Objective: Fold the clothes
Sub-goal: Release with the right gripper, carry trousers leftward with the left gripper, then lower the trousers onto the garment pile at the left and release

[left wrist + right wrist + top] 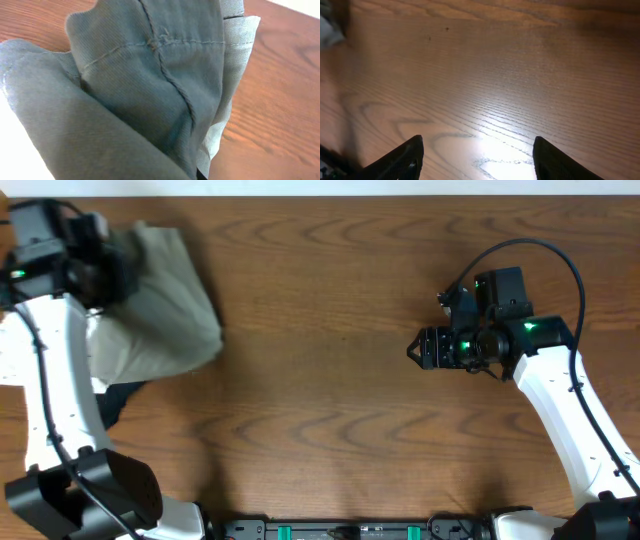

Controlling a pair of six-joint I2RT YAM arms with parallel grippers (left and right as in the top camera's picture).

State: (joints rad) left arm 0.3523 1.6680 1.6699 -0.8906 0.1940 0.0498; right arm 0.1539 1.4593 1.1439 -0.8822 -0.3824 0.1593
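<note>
The clothes (165,305), pale khaki shorts, hang from my left gripper, held up over the table's far left. My left gripper (100,272) is shut on the clothes. In the left wrist view the khaki cloth (150,85), with a stitched seam and a paler lining edge (235,75), fills the frame and hides the fingers. My right gripper (415,348) hovers over bare wood at the right, far from the shorts. It is open, with its two dark fingertips (407,155) wide apart and nothing between them (477,147).
A black garment (122,395) pokes out from under the shorts by the left arm. Something white (12,150) shows beneath the cloth in the left wrist view. Brown wooden table (330,410) stretches between the arms.
</note>
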